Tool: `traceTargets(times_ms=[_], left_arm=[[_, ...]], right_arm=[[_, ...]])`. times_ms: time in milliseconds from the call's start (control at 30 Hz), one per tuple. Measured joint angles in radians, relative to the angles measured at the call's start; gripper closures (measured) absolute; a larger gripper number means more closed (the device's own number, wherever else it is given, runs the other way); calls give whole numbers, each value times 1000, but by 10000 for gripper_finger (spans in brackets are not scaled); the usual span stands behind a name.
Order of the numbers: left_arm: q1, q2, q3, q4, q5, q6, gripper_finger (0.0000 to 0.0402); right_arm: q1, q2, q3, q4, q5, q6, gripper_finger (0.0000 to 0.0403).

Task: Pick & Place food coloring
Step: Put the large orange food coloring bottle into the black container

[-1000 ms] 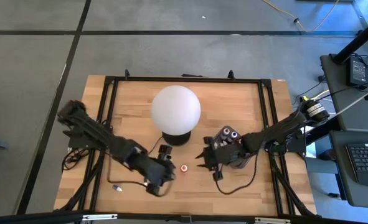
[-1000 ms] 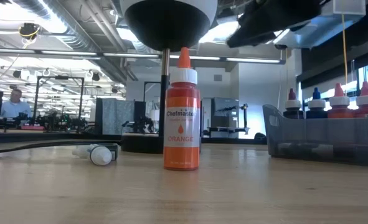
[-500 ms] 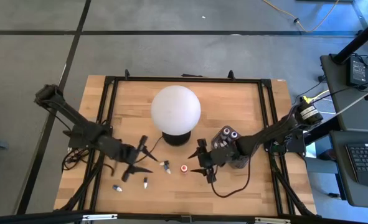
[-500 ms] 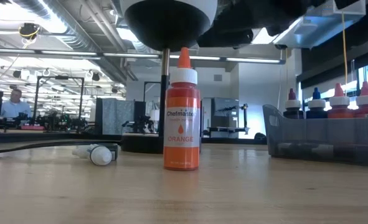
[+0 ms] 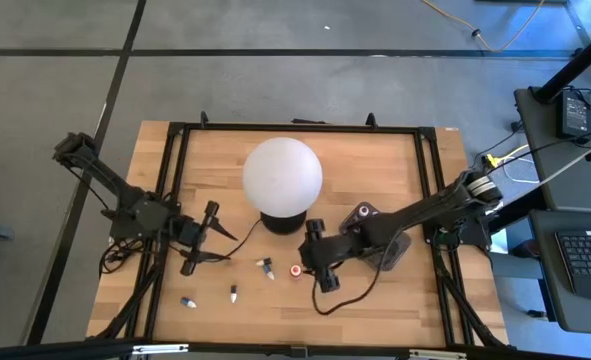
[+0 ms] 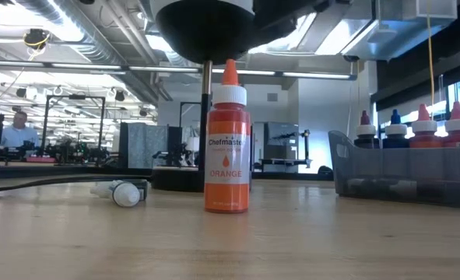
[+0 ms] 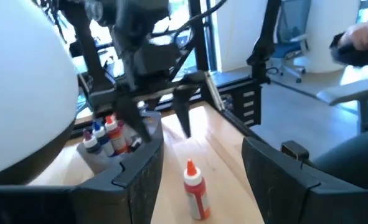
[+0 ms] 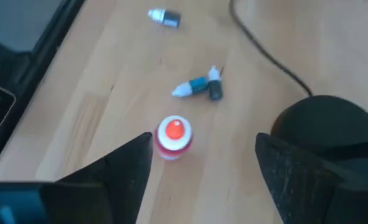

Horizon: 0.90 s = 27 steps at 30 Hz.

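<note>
A gray floor (image 5: 275, 80) with dark lines is lying all around the wooden table (image 5: 215, 160). A desk with a keyboard (image 5: 587, 262) is standing beside it. Far behind, long ceiling lights (image 6: 82, 68) are shining, a person (image 6: 15, 128) is sitting, and a blue chair (image 7: 294, 31) is waiting.

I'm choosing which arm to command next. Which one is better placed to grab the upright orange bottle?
Probably the right. The right gripper hangs open just beside the orange bottle, which sits between its fingers in the right wrist view. The left gripper is open too, but farther off, beyond the bottles lying flat.
</note>
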<state>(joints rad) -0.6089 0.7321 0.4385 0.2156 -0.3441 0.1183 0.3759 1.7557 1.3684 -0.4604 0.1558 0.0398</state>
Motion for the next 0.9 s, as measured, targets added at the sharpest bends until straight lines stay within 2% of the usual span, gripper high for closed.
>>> traceTargets(times_ms=[133,233,367,900], left_arm=[[0,2,-1,-10,-3,-1,184],[0,4,-1,-15,-1,-1,183],[0,4,-1,-18,0,-3,185],[0,4,-1,-33,5,-3,187]], right_arm=[[0,99,124,-130,-22,4,122],[0,164,181,-141,-87,-8,122],[2,231,234,-154,-100,-42,122],[0,269,231,-146,-98,-36,122]])
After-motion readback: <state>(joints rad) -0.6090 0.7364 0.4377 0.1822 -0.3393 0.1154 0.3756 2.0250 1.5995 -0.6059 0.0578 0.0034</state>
